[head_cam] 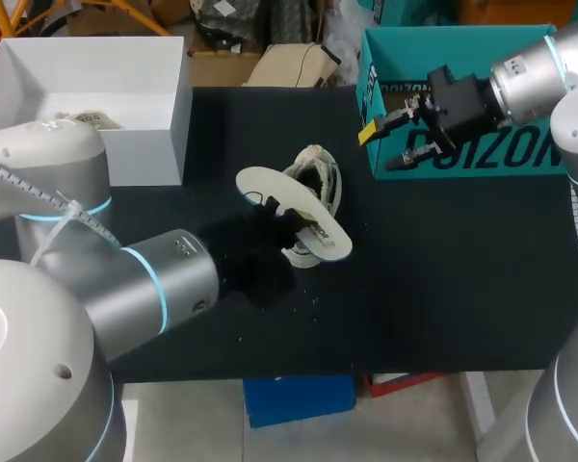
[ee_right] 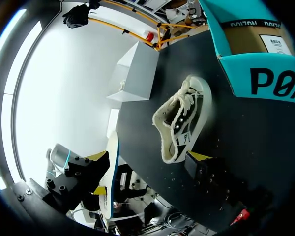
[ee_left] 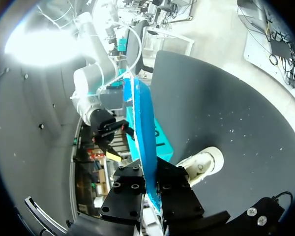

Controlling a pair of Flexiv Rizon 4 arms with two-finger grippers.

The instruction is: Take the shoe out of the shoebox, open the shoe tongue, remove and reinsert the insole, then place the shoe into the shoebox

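Observation:
A black shoe (head_cam: 320, 178) with white fleecy lining stands upright mid-table; the right wrist view shows its laces and lining (ee_right: 182, 120). My left gripper (head_cam: 270, 226) is shut on the insole (head_cam: 260, 183), white on top and blue underneath (ee_left: 140, 128), holding it just in front of the shoe. In the left wrist view the insole stands edge-on between the black fingers (ee_left: 130, 184), with the shoe's white toe (ee_left: 204, 164) beyond. My right gripper (head_cam: 380, 147) hangs open and empty beside the teal shoebox (head_cam: 482, 149), behind and to the right of the shoe.
A white open box (head_cam: 87, 87) stands at the back left of the black table (head_cam: 443, 289). The teal shoebox (ee_right: 255, 69) fills the back right corner. My left arm (head_cam: 144, 289) reaches across the front left.

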